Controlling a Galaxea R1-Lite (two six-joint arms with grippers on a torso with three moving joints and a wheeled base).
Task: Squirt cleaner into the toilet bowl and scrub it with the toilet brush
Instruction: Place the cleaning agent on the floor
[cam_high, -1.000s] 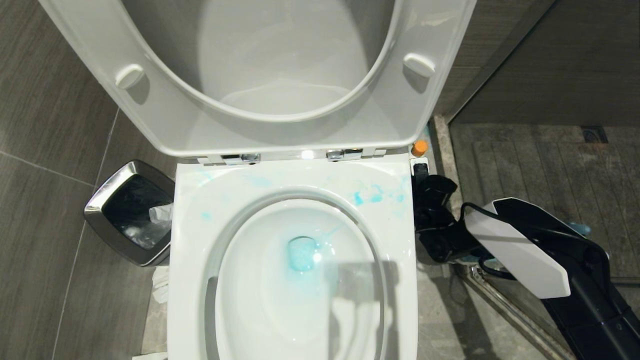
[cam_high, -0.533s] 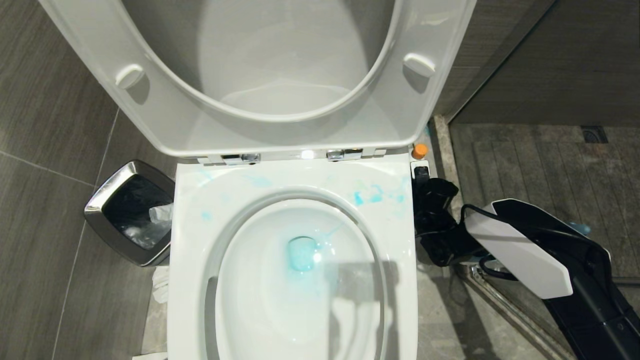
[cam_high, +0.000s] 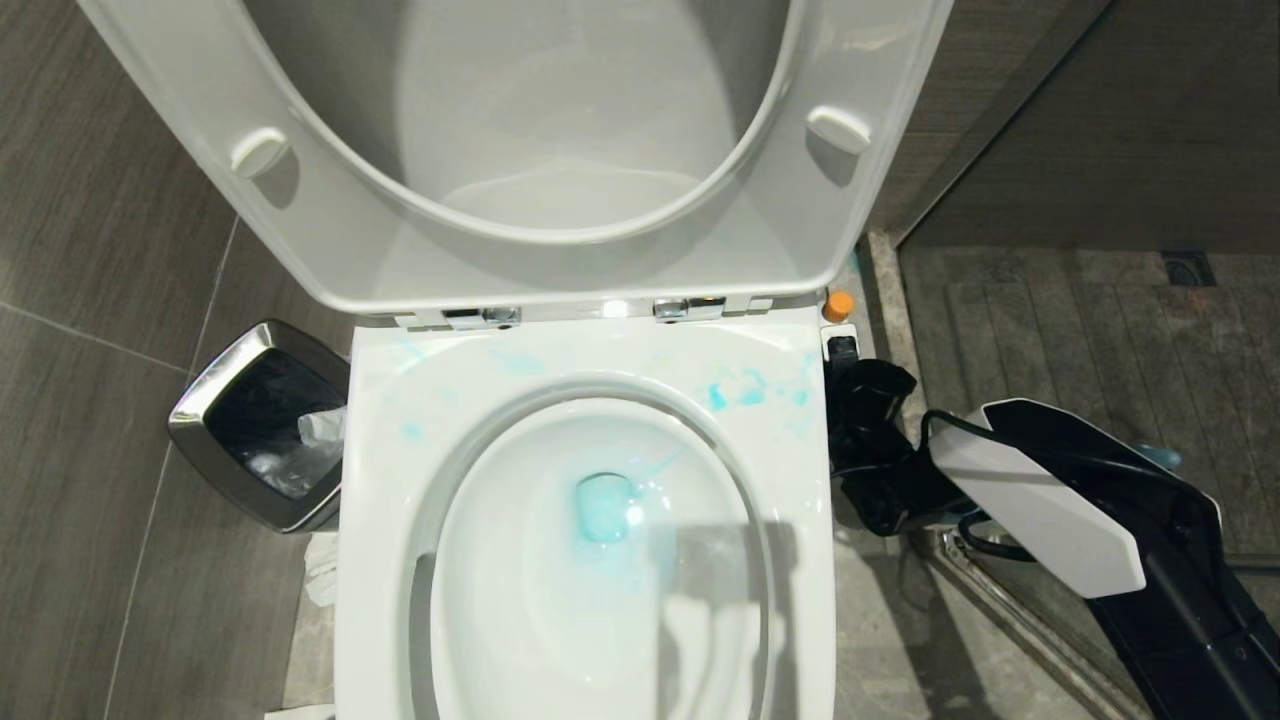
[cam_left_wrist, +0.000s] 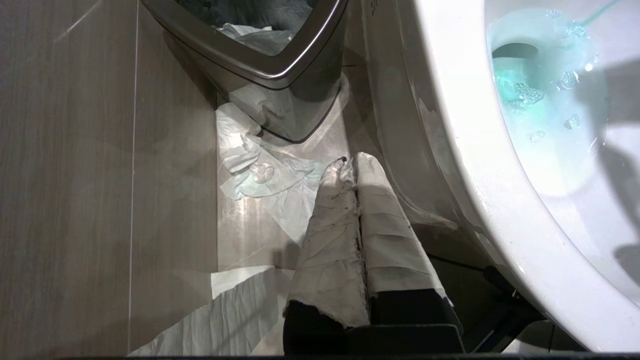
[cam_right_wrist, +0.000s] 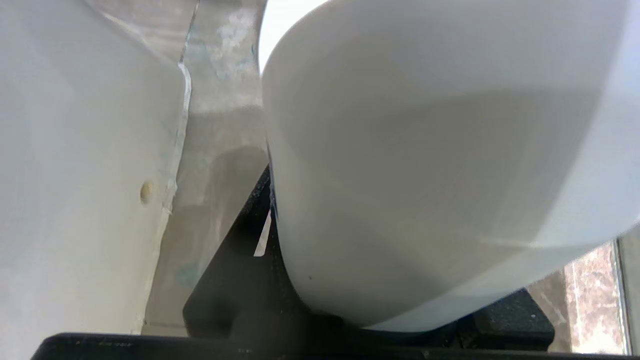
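Gripping the cleaner (cam_high: 838, 305) beside the toilet bowl (cam_high: 585, 370), right hand (cam_high: 850, 365); left hand (cam_left_wrist: 356, 165) closed.

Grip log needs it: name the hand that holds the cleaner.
The right hand, right of the toilet bowl: the white cleaner sits between its fingers, orange cap beyond. The left hand is shut and empty, near the steel bin.
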